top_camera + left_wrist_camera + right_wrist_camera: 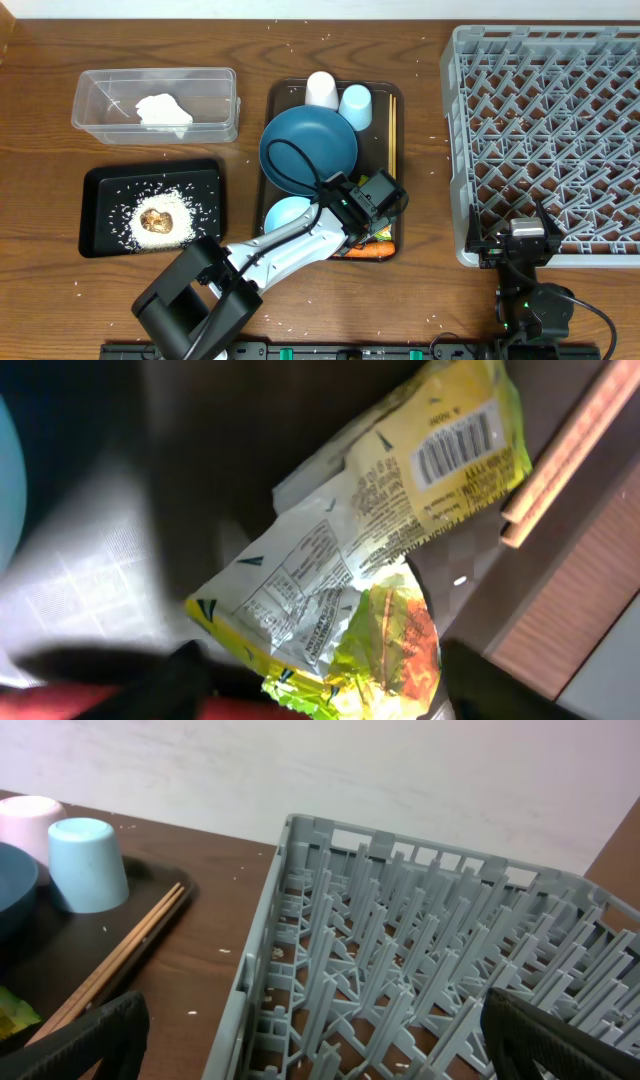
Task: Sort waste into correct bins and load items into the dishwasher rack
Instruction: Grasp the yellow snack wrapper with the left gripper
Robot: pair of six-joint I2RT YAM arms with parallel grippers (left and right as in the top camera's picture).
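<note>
Dishes crowd the brown serving tray [285, 100] around the left gripper [376, 203]: the dark-blue dish [310, 145] fills the middle, the light-blue bowl [285, 215] sits just nearer, and the left arm reaches across that bowl. The white cup [321, 90] and pale-blue cup [355, 106] stand side by side at the far end, and the chopsticks [392, 130] lie along the right rim. The orange carrot [365, 252] lies at the near edge, just beside the gripper.

The yellow-green wrapper [400, 510] lies crumpled on the tray floor under the left gripper, its barcode end near the chopstick tips. Dark blurred shapes fill the bottom of the wrist view, and whether the jaws have caught the wrapper cannot be told.

The right gripper [522, 228] hangs at the near left corner of the dishwasher rack [550, 140], fingers [80, 1035] spread wide and holding nothing.

At the left, the clear tub [100, 95] holds the white tissue [163, 110]; the black tray [95, 190] holds rice [130, 225] around the brown lump [157, 218]. Strips of wood table [425, 200] flecked with grains separate both bins and the rack from the serving tray
</note>
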